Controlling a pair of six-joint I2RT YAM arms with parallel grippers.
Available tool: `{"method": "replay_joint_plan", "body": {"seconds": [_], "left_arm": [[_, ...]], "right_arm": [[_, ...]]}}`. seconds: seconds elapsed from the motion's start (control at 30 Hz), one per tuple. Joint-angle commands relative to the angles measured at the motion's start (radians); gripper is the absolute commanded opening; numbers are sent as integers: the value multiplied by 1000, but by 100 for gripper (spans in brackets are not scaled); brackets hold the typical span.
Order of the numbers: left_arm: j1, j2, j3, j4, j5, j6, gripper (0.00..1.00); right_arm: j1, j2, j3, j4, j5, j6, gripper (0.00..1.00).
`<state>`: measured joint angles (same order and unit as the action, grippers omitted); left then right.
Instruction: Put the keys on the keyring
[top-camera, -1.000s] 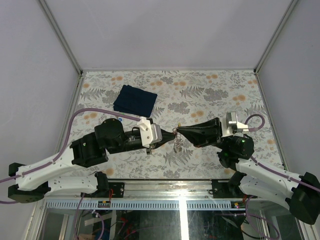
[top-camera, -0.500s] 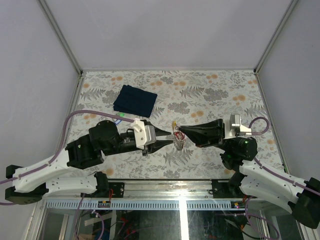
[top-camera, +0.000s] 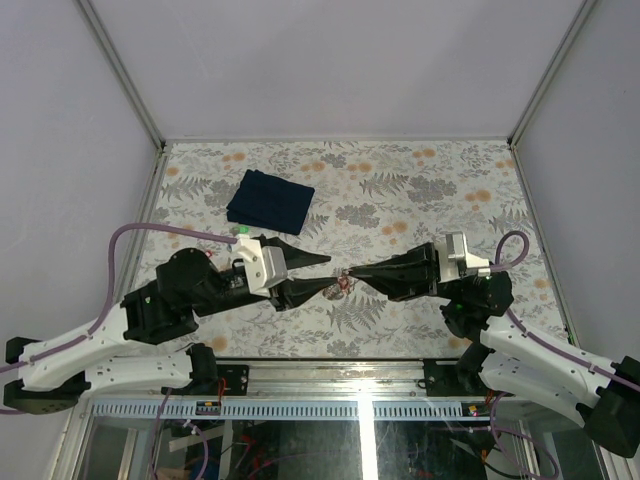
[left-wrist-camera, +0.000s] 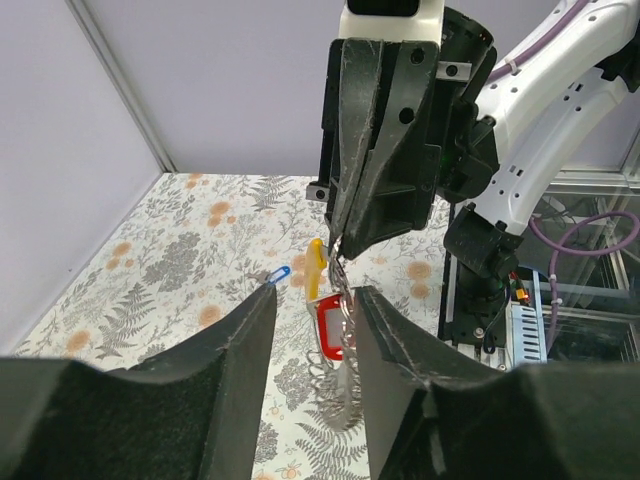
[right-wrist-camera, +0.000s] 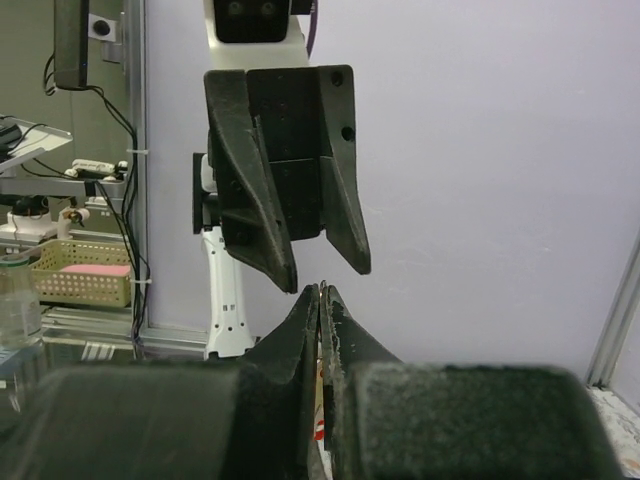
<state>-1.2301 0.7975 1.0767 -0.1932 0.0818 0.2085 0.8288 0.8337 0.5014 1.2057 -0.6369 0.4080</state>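
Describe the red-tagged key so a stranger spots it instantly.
Over the floral table, find the right hand, shut on the keyring. The red-tagged key hangs from that ring, just below the yellow tag; it is the only red one there.

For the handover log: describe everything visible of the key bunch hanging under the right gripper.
The key bunch hangs straight down from the shut tips of the right gripper. It shows a red oblong plastic tag with a pale insert, a yellow tag higher up, and silvery metal loops trailing below, too tangled to separate. The left gripper stands open on either side of it and does not appear to touch it.
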Motion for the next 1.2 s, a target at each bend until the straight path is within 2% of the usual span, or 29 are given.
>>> {"method": "replay_joint_plan", "body": {"seconds": [0.0,0.13,0.37,0.7,0.93,1.0,1.17], "left_arm": [[-5,15,-1,74,16,-22,36],[-5,26,3,62,31,-22,31],[-6,36,-3,58,60,-41,33],[-5,21,-107,235,-52,-147,48],[-5,63,-137,299,-98,-161,61],[-5,78,-140,308,-121,-165,68],[-6,105,-161,356,-157,-153,72]], "right_arm": [[2,-11,69,34,-63,-11,0],[2,-23,68,10,-56,-27,0],[3,-74,52,-41,45,-95,0],[3,-91,66,-99,176,-154,0],[3,-92,67,-111,303,-165,0],[2,-91,66,-112,332,-163,0],[3,-87,67,-114,370,-159,0]]}}
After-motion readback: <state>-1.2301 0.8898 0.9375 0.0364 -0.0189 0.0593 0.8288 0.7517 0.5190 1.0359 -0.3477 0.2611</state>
